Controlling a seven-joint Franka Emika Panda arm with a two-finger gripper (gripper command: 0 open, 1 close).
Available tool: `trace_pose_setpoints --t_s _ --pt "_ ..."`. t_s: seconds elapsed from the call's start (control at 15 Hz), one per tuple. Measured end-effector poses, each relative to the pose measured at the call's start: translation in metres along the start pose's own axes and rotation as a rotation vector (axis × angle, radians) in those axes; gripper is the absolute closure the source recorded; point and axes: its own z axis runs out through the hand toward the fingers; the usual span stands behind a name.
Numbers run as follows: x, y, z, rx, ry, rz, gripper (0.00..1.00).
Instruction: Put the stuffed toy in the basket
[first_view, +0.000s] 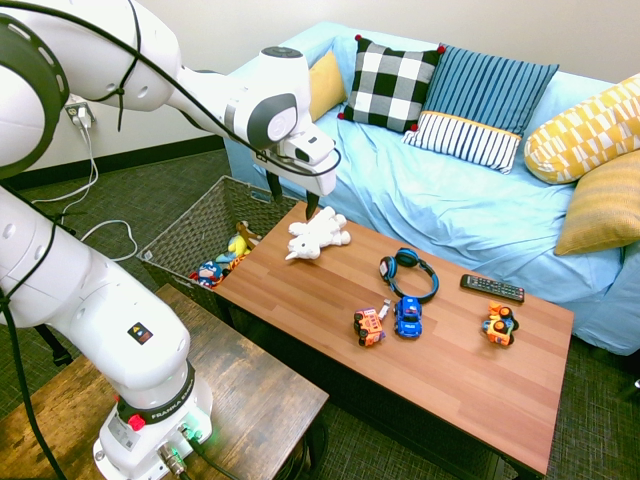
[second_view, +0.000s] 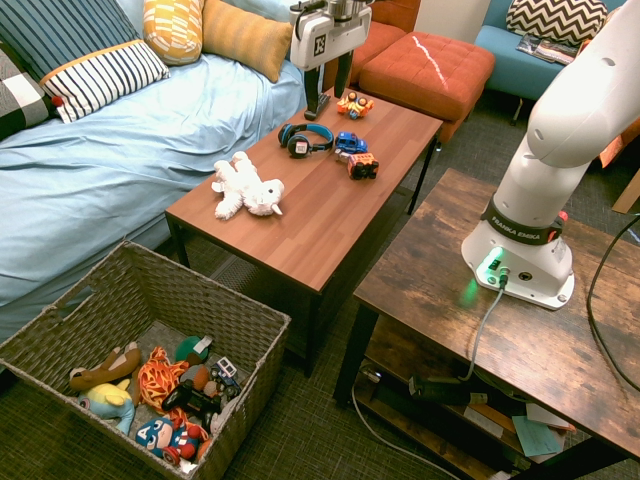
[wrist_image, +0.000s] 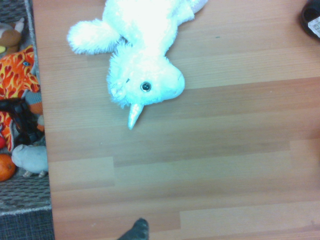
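- Sofa (first_view: 420, 175) is the biggest thing here, running beside the tabletop (first_view: 455, 390). My best guess is that I need to shift towards it, because the toy seems to lie on the sofa side of me.
- That tabletop has the stuffed toy (first_view: 318, 235) on it, near the basket end. White unicorn, lying down, nothing gripping it.
- Basket (second_view: 275, 335) sits just past that end, lower down, with other toys inside. That's the drop-off, a short carry imo.
- My jaws (second_view: 328, 105) are wide open and empty, up above the tabletop and apart from the toy.
- Toy's long axis, as I read it: slantwise across the tabletop, rump towards the sofa, head towards the robot's base. So the head is probably the end nearest me. I'd slide over the body, line up to pinch across it, then drop down. Grabbing from here would likely get me air or just the horn (wrist_image: 135, 116).
- Headphones (first_view: 410, 275) are well off to the side away from the basket, so they shouldn't get in the way.
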Motion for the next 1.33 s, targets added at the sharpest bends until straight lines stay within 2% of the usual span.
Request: trace_pose_setpoints --t_s 0.4,0.73,1.33 --pt "0.011 -0.009 0.012 0.016 0.060 0.006 0.00" --pt "0.034 -0.057 0.038 0.003 0.076 -0.015 0.00" --pt "0.056 -0.146 0.167 -0.026 0.004 -0.037 0.00"
